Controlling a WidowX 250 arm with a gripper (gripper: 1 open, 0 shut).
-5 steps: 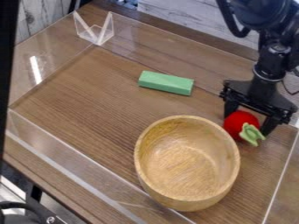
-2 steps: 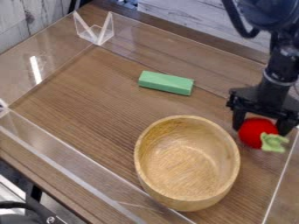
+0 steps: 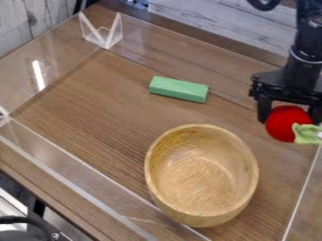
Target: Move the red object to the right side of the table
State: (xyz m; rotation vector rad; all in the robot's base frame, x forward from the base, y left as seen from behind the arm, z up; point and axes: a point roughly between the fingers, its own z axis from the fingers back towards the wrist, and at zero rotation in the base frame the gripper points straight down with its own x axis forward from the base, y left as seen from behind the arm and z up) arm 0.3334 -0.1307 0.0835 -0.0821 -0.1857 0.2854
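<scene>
Red object (image 3: 289, 121): small, rounded, matte red toy fruit with a light-green leafy tip pointing right.
Place: between the fingers of the gripper (image 3: 288, 105), at the table (image 3: 88, 104) right edge.
Gripper: jaws spread wide, straddling the fruit; a grip cannot be told.
Change: gripper and fruit sit higher and further right than earlier.
Left of gripper: green block (image 3: 179, 89); wooden bowl (image 3: 201, 173) lower left.
</scene>
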